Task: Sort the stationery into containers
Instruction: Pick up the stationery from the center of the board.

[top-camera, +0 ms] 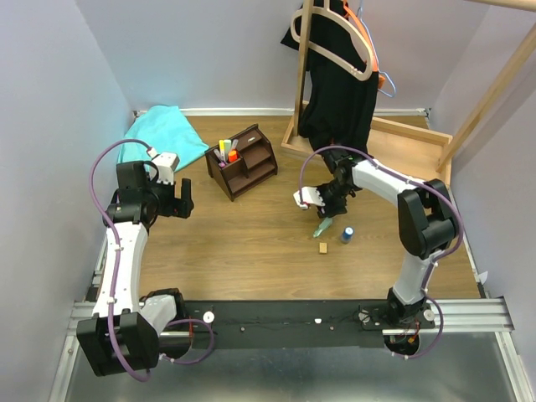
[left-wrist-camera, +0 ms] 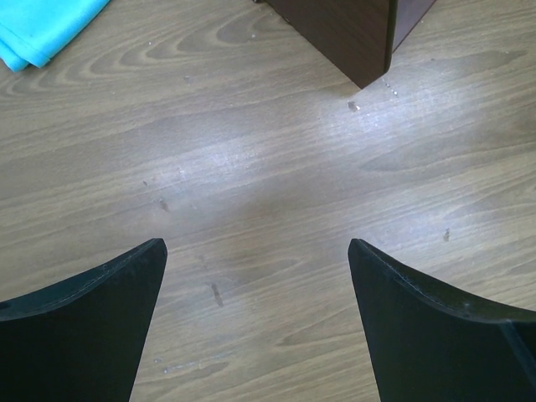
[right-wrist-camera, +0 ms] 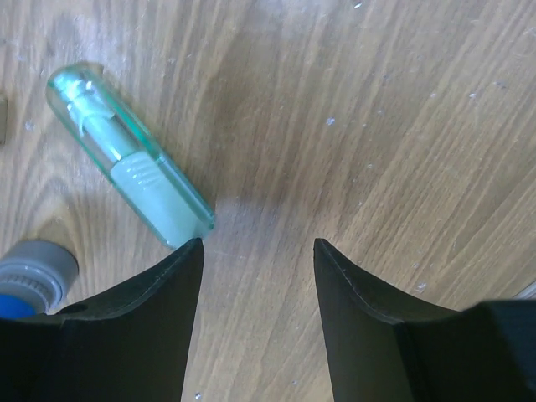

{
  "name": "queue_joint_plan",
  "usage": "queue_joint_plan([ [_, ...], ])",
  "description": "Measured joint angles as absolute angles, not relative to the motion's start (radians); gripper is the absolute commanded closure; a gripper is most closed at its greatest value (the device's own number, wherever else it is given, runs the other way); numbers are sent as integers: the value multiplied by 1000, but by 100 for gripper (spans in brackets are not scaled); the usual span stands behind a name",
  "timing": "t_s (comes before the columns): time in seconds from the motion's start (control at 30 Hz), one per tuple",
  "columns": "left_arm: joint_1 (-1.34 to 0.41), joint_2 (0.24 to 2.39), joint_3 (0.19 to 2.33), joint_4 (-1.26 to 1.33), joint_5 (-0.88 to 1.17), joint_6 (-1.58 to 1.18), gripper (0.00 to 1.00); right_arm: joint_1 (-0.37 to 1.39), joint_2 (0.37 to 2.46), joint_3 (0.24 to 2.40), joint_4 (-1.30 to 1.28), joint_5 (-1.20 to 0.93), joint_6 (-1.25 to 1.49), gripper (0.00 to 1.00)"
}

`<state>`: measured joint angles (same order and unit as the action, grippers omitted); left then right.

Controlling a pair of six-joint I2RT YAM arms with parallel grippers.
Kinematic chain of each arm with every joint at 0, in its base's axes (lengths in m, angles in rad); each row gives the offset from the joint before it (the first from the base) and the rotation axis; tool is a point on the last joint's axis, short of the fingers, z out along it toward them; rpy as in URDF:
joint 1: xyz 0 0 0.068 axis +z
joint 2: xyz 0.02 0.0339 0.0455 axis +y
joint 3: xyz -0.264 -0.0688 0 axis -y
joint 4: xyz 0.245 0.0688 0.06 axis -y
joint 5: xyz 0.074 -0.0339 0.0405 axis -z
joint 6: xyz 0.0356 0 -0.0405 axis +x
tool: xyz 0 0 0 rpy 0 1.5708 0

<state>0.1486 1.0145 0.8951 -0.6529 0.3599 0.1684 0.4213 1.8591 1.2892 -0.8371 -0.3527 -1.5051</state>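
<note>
The dark brown organizer (top-camera: 244,162) stands on the table at the back middle, with yellow, pink and orange markers (top-camera: 226,152) upright in its left slots. A pale green marker (top-camera: 322,227) lies on the table, with a small blue cylinder (top-camera: 347,234) to its right and a tan block (top-camera: 322,248) in front. My right gripper (top-camera: 325,211) is open and empty just above the green marker (right-wrist-camera: 134,159), whose end touches its left finger (right-wrist-camera: 159,293); the cylinder's grey cap (right-wrist-camera: 33,272) shows at lower left. My left gripper (top-camera: 186,199) is open and empty over bare wood (left-wrist-camera: 251,251). The thin dark pen is not visible.
A turquoise cloth (top-camera: 167,134) lies at the back left, also in the left wrist view (left-wrist-camera: 42,29). A wooden clothes rack base (top-camera: 368,138) with hanging black garments (top-camera: 335,75) stands behind the right arm. The organizer's corner (left-wrist-camera: 352,33) shows ahead of the left gripper.
</note>
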Motion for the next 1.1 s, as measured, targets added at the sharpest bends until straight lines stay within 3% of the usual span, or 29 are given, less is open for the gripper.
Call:
queue_joint_plan([
  [1.1, 175, 1019, 879, -646, 378, 157, 1, 428, 1829, 1244, -968, -386, -1648, 39],
])
